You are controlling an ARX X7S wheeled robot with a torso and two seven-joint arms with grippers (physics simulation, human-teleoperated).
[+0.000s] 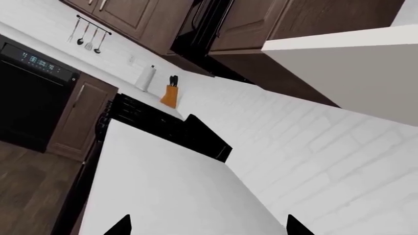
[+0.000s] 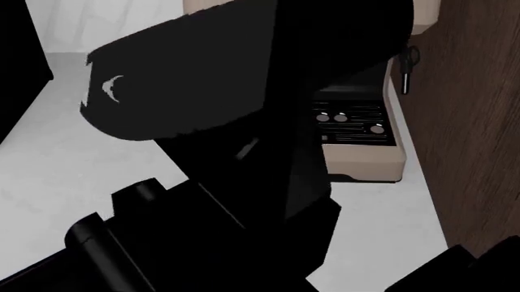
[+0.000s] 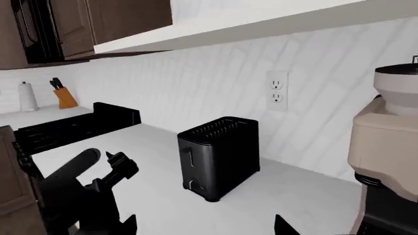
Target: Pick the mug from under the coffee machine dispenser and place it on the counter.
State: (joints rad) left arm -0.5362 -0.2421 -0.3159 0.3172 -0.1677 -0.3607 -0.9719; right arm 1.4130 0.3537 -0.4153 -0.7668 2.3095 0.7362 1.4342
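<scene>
The mug is hidden in every view. The beige coffee machine dispenser (image 2: 361, 143) stands at the counter's right end, mostly behind a black arm; its black slatted drip tray (image 2: 349, 118) and steam wand (image 2: 406, 70) show. Its beige side also shows in the right wrist view (image 3: 385, 142). My left gripper (image 1: 207, 229) is open and empty over the white counter (image 1: 170, 186). My right gripper (image 3: 205, 227) is open and empty above the counter (image 3: 294, 196), to the left of the machine. The counter also shows in the head view (image 2: 65, 158).
A black toaster (image 3: 219, 156) stands near the wall with an outlet (image 3: 277, 90). A black stove (image 1: 150, 117), knife block (image 1: 170, 95) and paper towel roll (image 1: 145, 78) lie farther along. A brown wooden panel (image 2: 479, 121) borders the machine. My left arm (image 3: 85, 196) shows low.
</scene>
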